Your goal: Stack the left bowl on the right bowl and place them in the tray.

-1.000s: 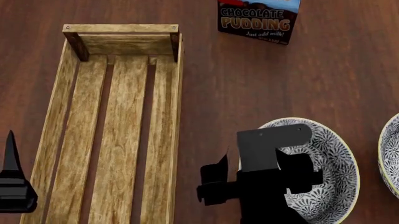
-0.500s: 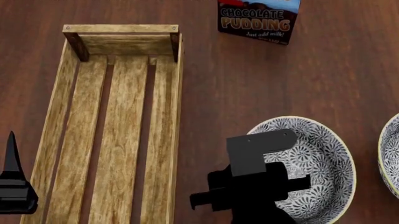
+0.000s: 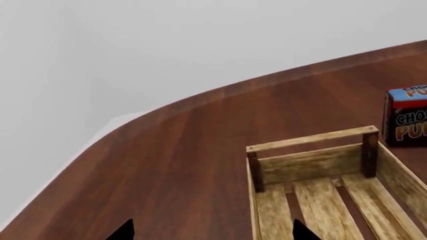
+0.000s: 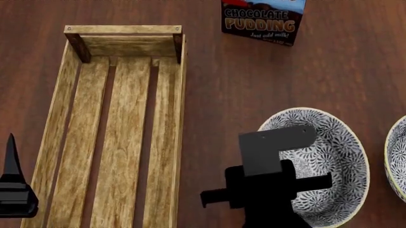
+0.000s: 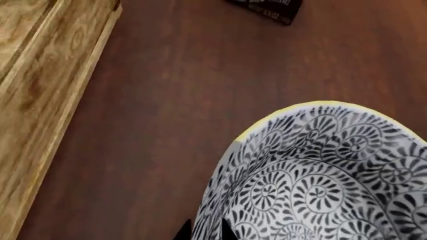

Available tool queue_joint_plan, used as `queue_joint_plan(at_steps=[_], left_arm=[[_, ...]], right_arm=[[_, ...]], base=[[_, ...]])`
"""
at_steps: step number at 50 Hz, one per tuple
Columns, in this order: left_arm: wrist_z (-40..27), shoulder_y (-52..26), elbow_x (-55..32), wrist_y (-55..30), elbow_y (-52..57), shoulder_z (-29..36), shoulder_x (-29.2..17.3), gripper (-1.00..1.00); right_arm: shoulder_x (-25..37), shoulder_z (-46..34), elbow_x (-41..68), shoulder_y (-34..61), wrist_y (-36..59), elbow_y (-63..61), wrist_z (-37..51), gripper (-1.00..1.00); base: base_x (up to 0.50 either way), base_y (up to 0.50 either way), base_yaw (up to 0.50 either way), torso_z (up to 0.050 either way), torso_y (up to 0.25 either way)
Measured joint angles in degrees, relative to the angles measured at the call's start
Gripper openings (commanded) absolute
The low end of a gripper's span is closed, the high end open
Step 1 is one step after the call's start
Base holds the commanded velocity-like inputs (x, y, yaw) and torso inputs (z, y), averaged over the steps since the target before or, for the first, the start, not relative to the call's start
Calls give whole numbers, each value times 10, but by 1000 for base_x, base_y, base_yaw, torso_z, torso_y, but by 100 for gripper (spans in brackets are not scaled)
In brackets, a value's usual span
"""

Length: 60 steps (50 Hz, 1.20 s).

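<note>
The left bowl (image 4: 330, 142), white with a black swirl pattern and a yellow rim, is held above the table right of the tray. My right gripper (image 4: 271, 159) is shut on its near-left rim; in the right wrist view the rim (image 5: 203, 220) sits between the two fingertips (image 5: 181, 233). Only the rim of the right bowl (image 4: 398, 156) shows, at the head view's right edge. The long light-wood tray (image 4: 180, 118) lies at the left, with nothing in it. My left gripper (image 4: 11, 183) hangs open by the tray's near-left side; its wrist view shows the tray's far end (image 3: 313, 162).
A dark chocolate pudding box (image 4: 261, 19) stands at the back, beyond the bowls; it also shows in the left wrist view (image 3: 407, 117). The dark wood table (image 4: 254, 80) has a curved far edge (image 3: 200, 102) against a grey wall.
The left bowl, held in my right gripper, has shifted farther back and looks larger, so it has risen. The left arm, tray and box have not moved.
</note>
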Motion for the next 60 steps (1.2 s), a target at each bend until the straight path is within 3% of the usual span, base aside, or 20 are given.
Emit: queue_joint_plan(at_steps=[24,47,60], left_arm=[[-6,0,-14,-3,1,-12,2,100],[-14,-1,-23,-12,10,-20,1,100],[-25,-5,-20,-18,11,-21,2,100]], right_arm=[[11,25,94,71,196,-225,81,-100],[91,40,417,166,232,-210,337,-100],[154,36,505,198,223,-169,406,-100]], base=[[0,0,0,0,0],[0,0,0,0,0],[0,0,0,0,0]])
